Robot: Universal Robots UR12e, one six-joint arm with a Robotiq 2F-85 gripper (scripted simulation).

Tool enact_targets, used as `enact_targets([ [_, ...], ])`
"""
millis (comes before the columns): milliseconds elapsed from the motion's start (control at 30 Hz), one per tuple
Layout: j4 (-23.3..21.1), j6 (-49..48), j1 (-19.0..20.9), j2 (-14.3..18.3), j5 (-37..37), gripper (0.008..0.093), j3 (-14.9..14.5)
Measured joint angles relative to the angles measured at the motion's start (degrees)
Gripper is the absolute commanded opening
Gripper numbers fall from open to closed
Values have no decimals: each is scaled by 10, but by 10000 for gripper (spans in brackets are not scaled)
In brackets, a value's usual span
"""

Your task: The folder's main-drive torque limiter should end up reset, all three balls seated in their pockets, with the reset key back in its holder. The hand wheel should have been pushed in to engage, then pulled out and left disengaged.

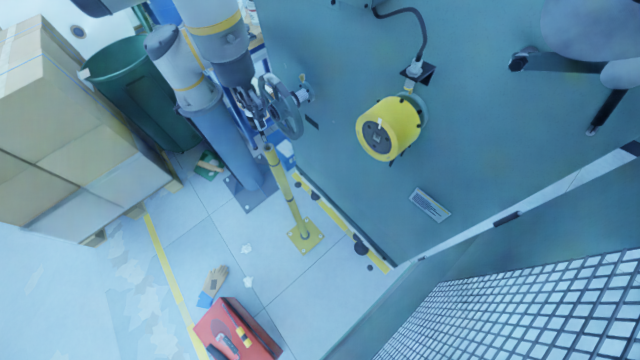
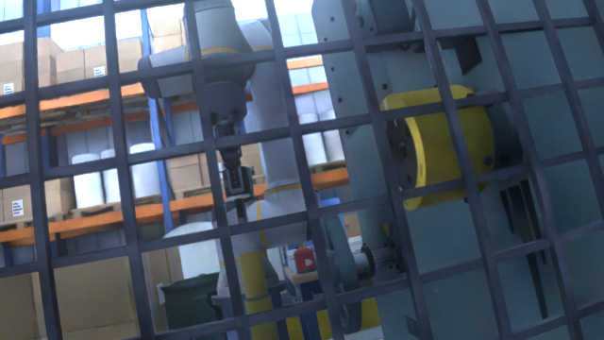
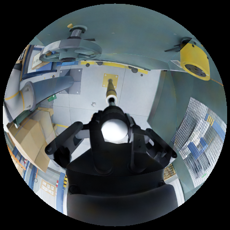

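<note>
The grey hand wheel (image 1: pixel 281 105) stands on its shaft off the teal machine panel, left of the yellow torque limiter drum (image 1: pixel 389 128). Beside the wheel's outer face, a little off it, my gripper (image 1: pixel 256 116) is closed on the reset key (image 3: pixel 112 128), a dark tool with a pale round end. In the wrist camera the wheel (image 3: pixel 70 51) sits upper left and the drum (image 3: pixel 195 60) upper right. The drum's dark front face carries a square socket and a white mark. From the second side camera the gripper (image 2: pixel 236 182) hangs above the wheel (image 2: pixel 342 264). The key's holder is not identifiable.
A stack of cardboard boxes (image 1: pixel 60 130) and a green bin (image 1: pixel 135 95) stand left of the arm's base. A yellow bollard (image 1: pixel 287 192) rises just below the wheel. A red toolbox (image 1: pixel 235 332) and a glove (image 1: pixel 215 280) lie on the floor. Mesh guard (image 1: pixel 525 315) is lower right.
</note>
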Motion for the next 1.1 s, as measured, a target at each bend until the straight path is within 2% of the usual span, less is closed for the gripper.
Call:
enact_targets([
  [367, -22, 0, 0, 11, 0, 80, 11],
  [1100, -24, 0, 0, 11, 0, 80, 12],
])
